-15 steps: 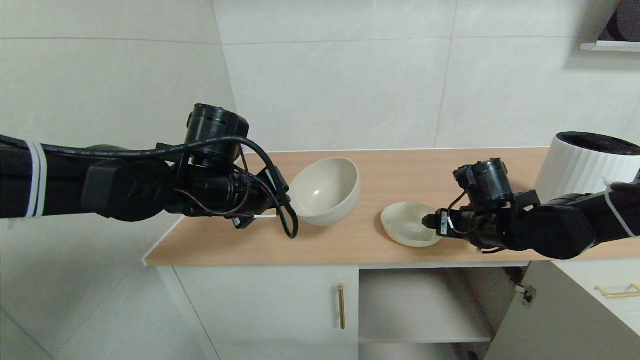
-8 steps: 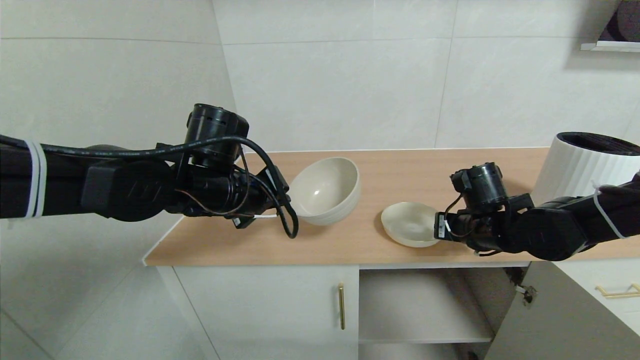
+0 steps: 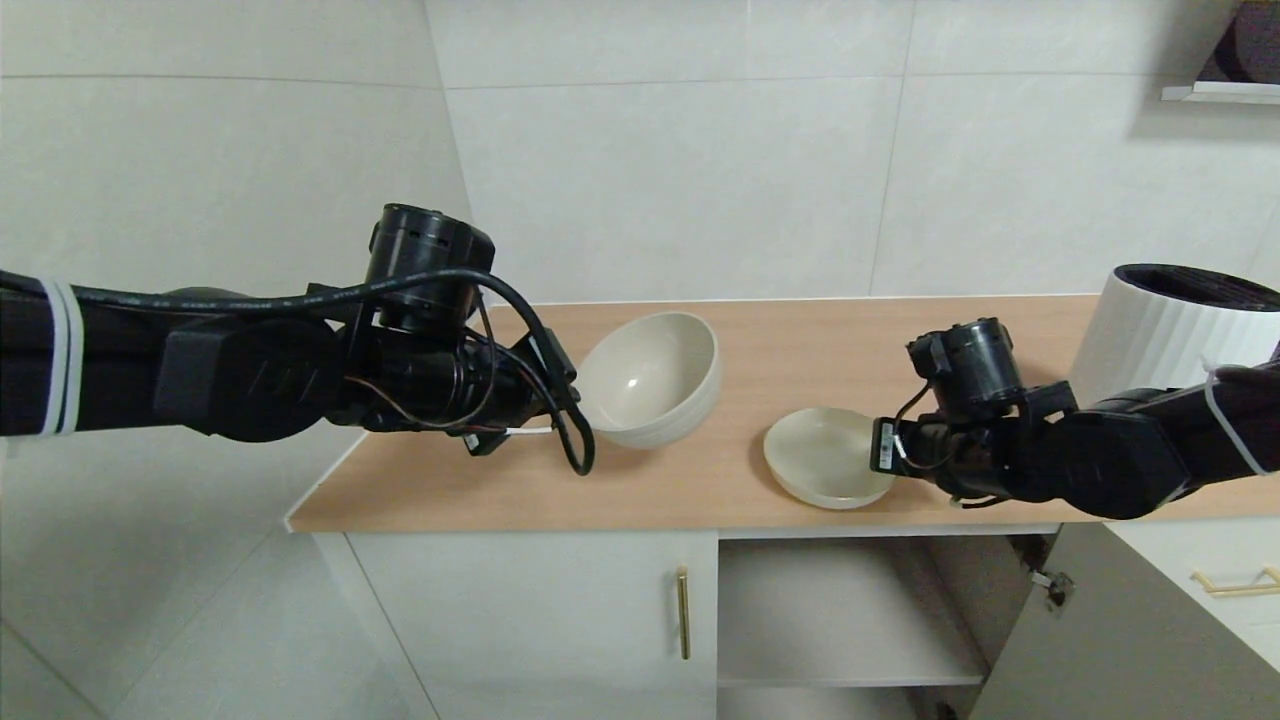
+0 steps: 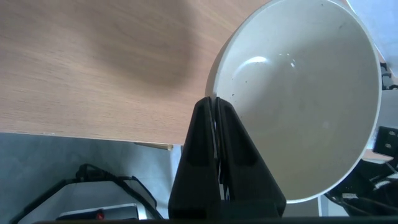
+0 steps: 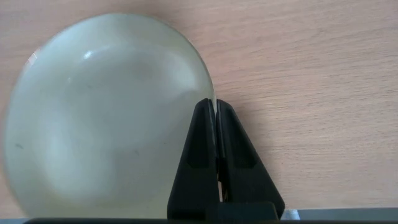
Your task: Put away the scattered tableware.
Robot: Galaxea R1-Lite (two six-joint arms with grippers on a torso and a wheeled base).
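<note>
The right gripper [image 5: 216, 104] is clenched on the rim of the small dish [image 5: 109, 112], one finger inside the rim and one outside. Since a second ago this gripper has dipped and come back up, and the dish [image 3: 828, 458] has shifted a little toward the front edge of the counter [image 3: 450, 490], at 6 o'clock. Its mouth now looks rounder in the head view. The dish is round, so it has no long axis. Its mouth faces up and leans toward the camera, with the gripped rim at its 3 o'clock side. I cannot tell whether its base still touches the wood. The left gripper [image 4: 215, 102] is likewise clamped on the rim of the large bowl [image 4: 305, 93], and that arm has risen very slightly while the bowl has barely moved. The bowl [image 3: 655, 385] is at about 10 o'clock from the dish and well apart from it. It is tipped, with its mouth turned up and toward 8 o'clock, and the held rim is at 9 o'clock. A white ribbed container [image 3: 1160, 330] stands on the counter at 2 o'clock from the dish. An open cabinet compartment [image 3: 840, 610] lies below at 6 o'clock, beside a closed door with a brass handle [image 3: 682, 612].
</note>
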